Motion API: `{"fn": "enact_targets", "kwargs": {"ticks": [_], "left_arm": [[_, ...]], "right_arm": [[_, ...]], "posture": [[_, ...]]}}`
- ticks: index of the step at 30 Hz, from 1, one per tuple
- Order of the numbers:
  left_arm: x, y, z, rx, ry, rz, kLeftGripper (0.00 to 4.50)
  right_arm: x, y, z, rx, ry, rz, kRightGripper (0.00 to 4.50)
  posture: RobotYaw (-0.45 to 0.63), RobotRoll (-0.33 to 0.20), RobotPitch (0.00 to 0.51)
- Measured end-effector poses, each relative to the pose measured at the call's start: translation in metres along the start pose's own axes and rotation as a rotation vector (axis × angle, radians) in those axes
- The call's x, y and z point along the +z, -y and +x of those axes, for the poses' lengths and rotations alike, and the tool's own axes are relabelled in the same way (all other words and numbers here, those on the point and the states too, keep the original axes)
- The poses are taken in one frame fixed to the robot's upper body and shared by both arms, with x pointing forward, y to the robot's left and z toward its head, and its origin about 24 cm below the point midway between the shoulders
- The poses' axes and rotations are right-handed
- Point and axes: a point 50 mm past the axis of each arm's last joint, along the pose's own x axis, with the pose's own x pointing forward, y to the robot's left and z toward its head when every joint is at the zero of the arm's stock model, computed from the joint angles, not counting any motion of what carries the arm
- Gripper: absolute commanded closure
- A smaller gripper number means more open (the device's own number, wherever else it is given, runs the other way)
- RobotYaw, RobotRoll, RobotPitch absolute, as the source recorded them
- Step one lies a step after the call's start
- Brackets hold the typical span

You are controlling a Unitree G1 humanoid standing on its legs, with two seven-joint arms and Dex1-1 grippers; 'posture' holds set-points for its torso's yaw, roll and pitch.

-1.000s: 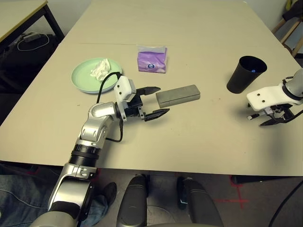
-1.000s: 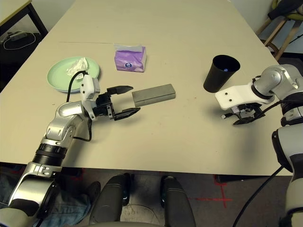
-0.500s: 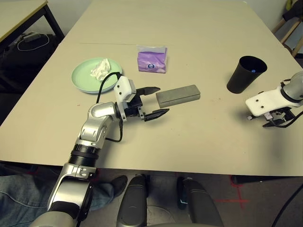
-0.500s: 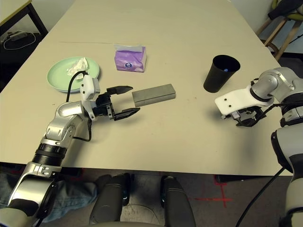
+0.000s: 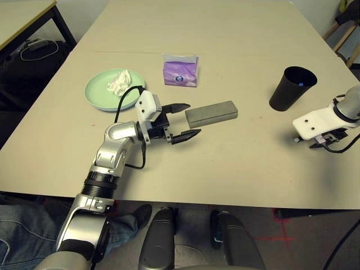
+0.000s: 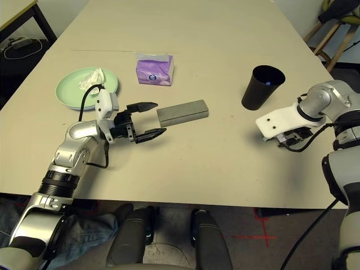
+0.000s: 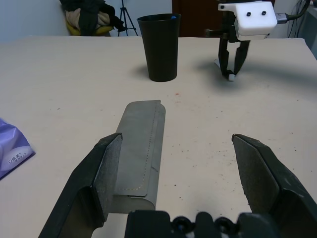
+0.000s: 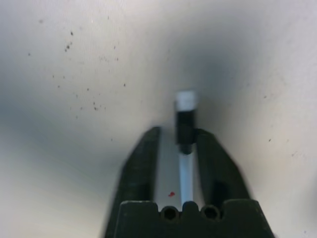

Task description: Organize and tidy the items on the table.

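Right gripper is pointing down near the table's right edge, fingers closing on the pen — pen lying flat on the table between the tips, cap end sticking out to one side. Black cup is standing just beyond it, toward the far edge — right arm nearer. Left gripper is idling wide open, glasses case lying lengthwise just past the fingertips

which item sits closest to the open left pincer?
The grey-beige glasses case, lying just past the left pincer; the tissue pack, plate and cup sit farther off.
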Motion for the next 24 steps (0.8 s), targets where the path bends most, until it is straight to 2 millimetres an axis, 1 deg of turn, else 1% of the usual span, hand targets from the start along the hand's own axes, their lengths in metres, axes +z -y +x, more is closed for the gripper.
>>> {"fn": "enact_targets", "kwargs": {"ticks": [7,11,14,19,24], "left_arm": [[0.001,-0.001,0.001,-0.001,0.000,0.003,0.00],[0.004,-0.003,0.003,-0.004,0.005,0.014,0.00],[0.000,-0.003,0.003,-0.008,-0.006,-0.002,0.00],[-0.002,-0.003,0.004,-0.019,-0.012,-0.002,0.00],[0.001,-0.007,0.008,-0.026,-0.003,0.001,0.00]], "right_arm": [[0.000,0.000,-0.003,0.009,0.023,0.022,4.17],[0.001,0.006,-0.015,-0.024,0.070,0.063,4.17],[0.003,0.010,-0.026,-0.062,0.131,0.105,4.17],[0.010,0.019,-0.036,-0.139,0.266,0.138,4.17],[0.019,0.027,-0.037,-0.247,0.468,0.241,4.17]], "posture": [[0.20,0.000,0.164],[0.19,0.000,0.157],[0.18,0.000,0.145],[0.16,0.000,0.132],[0.15,0.000,0.124]]}}
